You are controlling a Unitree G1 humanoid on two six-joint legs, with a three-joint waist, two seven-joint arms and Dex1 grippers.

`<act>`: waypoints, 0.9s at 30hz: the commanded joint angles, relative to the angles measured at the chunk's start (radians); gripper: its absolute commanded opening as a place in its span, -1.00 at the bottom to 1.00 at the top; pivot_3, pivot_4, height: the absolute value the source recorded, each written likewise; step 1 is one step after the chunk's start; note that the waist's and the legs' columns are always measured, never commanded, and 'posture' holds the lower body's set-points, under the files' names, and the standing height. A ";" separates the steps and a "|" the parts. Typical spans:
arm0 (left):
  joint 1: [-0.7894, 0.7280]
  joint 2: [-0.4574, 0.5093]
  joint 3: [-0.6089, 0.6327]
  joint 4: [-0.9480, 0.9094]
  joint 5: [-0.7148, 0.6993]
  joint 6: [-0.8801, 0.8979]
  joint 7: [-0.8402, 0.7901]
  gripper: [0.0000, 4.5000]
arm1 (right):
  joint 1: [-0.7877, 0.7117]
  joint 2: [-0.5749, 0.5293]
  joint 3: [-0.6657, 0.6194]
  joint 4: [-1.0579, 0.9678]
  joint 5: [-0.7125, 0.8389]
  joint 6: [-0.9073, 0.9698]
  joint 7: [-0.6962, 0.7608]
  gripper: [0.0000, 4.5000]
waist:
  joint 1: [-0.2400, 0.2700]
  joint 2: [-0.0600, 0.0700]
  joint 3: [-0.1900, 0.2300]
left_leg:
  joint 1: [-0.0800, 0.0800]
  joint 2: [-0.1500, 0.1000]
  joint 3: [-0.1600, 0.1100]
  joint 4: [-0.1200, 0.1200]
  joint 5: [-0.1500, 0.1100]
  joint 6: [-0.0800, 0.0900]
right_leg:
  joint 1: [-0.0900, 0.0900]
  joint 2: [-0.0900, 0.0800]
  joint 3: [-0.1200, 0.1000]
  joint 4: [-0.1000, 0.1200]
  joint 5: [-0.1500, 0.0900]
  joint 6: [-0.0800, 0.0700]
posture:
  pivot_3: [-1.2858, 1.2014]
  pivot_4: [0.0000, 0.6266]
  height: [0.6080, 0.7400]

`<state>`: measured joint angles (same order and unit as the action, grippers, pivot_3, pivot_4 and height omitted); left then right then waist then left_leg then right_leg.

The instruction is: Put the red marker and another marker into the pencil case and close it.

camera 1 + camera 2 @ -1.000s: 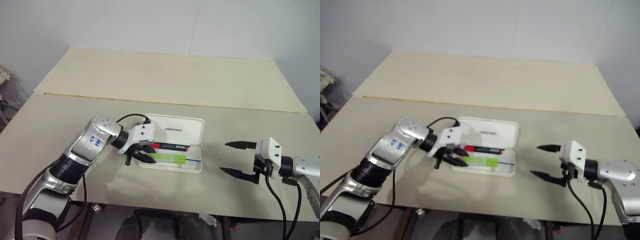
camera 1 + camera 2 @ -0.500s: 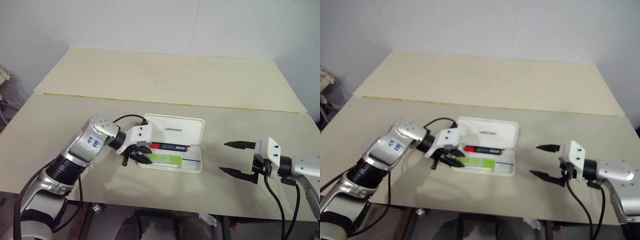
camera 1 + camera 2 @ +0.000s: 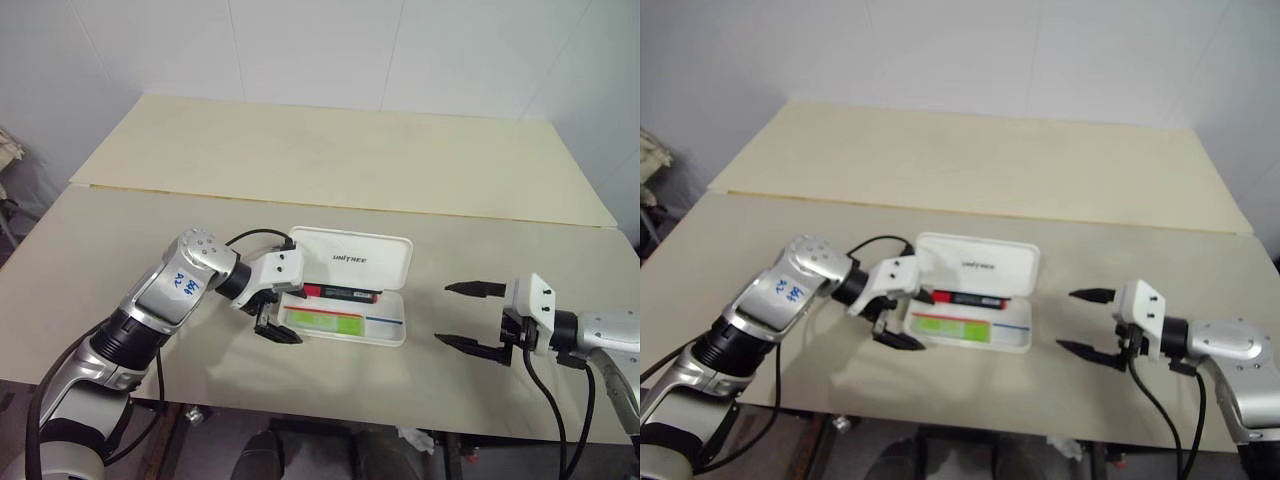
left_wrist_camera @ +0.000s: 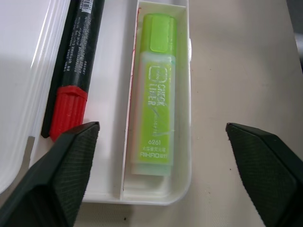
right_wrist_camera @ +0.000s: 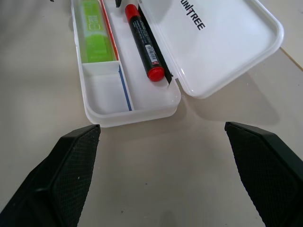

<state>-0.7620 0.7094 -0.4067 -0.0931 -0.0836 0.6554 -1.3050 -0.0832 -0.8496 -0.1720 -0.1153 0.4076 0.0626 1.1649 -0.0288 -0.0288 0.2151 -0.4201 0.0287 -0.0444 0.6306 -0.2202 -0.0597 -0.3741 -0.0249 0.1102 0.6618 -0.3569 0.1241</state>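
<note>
The white pencil case (image 3: 388, 326) lies open at the table's middle, its "UNITREE" lid (image 3: 356, 262) folded back flat. The red marker (image 3: 340, 292), red and black, rests along the hinge side of the tray. Another marker (image 4: 156, 94), lime green, lies in the front compartment at the tray's left end. My left gripper (image 3: 282, 314) hangs open at that left end, one finger on either side of the tray, with the green marker free between them. My right gripper (image 3: 443, 313) stands open and empty, apart from the case that lies to its left.
The case sits on the nearer of two pale tabletops; a seam (image 3: 340, 208) runs across behind it. The table's front edge (image 3: 330, 405) lies close below the case. White walls stand behind and to the right.
My left gripper has spread its fingers and let go of the green marker, which now lies loose in the tray. The right arm has stayed where it was.
</note>
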 commanded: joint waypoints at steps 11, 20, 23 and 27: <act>0.068 -0.012 0.294 -0.076 -0.081 -0.003 0.251 0.98 | -0.084 0.016 0.023 0.041 0.000 -0.021 0.026 1.00 | -0.001 0.000 0.000 | 0.000 0.000 0.000 0.001 0.000 0.000 | 0.000 0.000 0.000 0.000 0.000 0.001 | 0.03 -0.52 1.00; 0.214 -0.017 0.520 -0.265 -0.086 0.170 0.544 0.98 | -0.153 -0.005 0.029 0.113 0.013 -0.037 0.106 1.00 | -0.001 0.000 0.000 | 0.000 0.001 0.000 0.000 0.000 0.000 | 0.000 -0.001 0.000 0.000 0.000 0.001 | 0.03 -0.52 1.00; 0.238 -0.048 0.556 -0.274 -0.083 0.201 0.627 0.98 | -0.174 0.000 0.006 0.148 0.043 -0.048 0.142 1.00 | 0.001 0.000 0.000 | 0.000 0.000 -0.001 0.001 0.000 0.000 | 0.000 -0.001 -0.001 0.000 0.001 0.001 | 0.03 -0.52 1.00; 0.244 -0.124 0.553 -0.230 -0.034 0.207 0.780 0.98 | -0.206 -0.008 0.009 0.195 0.043 -0.053 0.175 1.00 | 0.001 0.000 0.000 | 0.002 0.000 0.000 0.001 0.000 0.000 | 0.002 -0.001 0.000 0.000 0.002 0.002 | 0.03 -0.52 1.00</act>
<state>-0.5119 0.5988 0.1372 -0.3234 -0.1336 0.8635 -0.5802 -0.2701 -0.8390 -0.1293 0.0740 0.4300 0.0228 1.3245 -0.0282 -0.0287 0.2150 -0.4187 0.0284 -0.0447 0.6319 -0.2200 -0.0593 -0.3720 -0.0262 0.1099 0.6616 -0.3553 0.1262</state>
